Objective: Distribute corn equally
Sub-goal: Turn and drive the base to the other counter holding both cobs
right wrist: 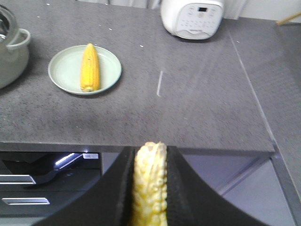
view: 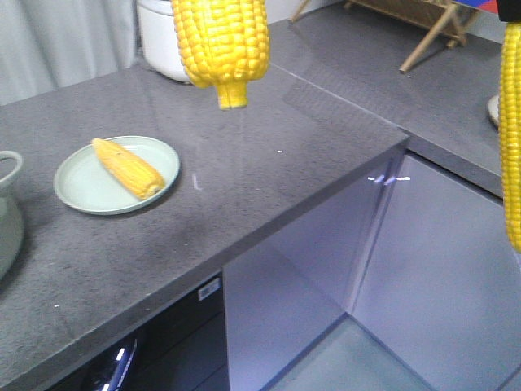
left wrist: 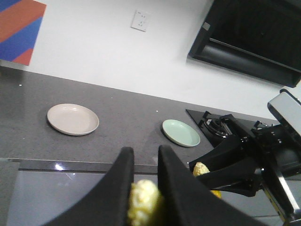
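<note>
One cob (view: pixel 128 168) lies on the green plate (view: pixel 81 194). Right of that plate, left tool (left wrist: pixel 144 154) and right tool (right wrist: pixel 150 151) each clamp a cob in midair. Mid-carry I reckon; next up, setting them down so counts match.

This is a kitchen. A long grey stone countertop (view: pixel 269 187) runs over glossy cabinet doors (view: pixel 301 277) and a built-in appliance (right wrist: pixel 42 174) (dark front, lit strip). On the counter stand a white rice cooker (right wrist: pixel 192 18), a handled pot (right wrist: pixel 11 44) and a plate (view: pixel 77 191) holding a corn cob (view: pixel 128 168). A gas hob (left wrist: pixel 221 126) sits below a black extractor hood (left wrist: pixel 254 33).
</note>
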Robot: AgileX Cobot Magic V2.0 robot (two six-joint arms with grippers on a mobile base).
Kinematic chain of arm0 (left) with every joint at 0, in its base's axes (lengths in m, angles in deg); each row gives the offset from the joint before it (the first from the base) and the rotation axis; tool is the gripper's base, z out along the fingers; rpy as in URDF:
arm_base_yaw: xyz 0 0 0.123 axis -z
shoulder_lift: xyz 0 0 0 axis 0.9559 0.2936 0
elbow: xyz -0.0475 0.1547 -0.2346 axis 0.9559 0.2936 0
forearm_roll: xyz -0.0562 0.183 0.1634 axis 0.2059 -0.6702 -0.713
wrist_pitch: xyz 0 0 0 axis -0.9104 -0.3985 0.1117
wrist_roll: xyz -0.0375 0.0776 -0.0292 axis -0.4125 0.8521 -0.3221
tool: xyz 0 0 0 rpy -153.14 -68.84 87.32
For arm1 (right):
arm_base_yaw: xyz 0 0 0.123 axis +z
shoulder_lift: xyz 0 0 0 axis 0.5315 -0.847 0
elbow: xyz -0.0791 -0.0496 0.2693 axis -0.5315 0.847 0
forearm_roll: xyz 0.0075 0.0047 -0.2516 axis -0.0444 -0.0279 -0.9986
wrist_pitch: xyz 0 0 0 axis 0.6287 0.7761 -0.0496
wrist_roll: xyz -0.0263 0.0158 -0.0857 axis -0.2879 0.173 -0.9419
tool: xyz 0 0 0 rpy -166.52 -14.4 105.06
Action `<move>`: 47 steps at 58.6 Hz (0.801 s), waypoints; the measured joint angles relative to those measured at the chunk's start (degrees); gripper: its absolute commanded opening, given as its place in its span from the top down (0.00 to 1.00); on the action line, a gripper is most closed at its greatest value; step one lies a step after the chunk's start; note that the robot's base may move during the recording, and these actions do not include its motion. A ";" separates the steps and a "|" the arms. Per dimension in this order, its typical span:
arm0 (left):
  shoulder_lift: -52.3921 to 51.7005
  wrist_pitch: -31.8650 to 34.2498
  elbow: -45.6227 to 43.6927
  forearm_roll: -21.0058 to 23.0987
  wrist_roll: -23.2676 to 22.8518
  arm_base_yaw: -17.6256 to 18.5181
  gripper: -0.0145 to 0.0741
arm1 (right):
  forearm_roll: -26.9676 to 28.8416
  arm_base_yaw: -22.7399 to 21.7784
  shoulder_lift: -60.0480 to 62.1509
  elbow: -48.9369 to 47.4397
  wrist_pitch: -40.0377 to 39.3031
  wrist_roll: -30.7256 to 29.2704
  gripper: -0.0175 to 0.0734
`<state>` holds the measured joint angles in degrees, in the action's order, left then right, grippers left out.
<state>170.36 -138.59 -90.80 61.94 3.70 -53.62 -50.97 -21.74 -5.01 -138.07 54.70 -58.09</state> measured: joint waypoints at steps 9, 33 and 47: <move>0.00 0.00 0.00 0.00 0.00 0.00 0.85 | 0.00 0.00 0.00 0.00 0.00 0.00 0.81; 0.00 0.00 0.00 0.00 0.00 0.00 0.85 | 0.00 0.00 0.00 0.00 0.00 0.00 0.81; 0.00 0.00 0.00 0.00 0.00 0.00 0.84 | 0.00 0.00 0.00 0.00 0.00 0.00 0.81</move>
<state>170.36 -138.59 -90.80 61.94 3.70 -53.62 -50.97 -21.74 -5.01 -138.07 54.70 -58.09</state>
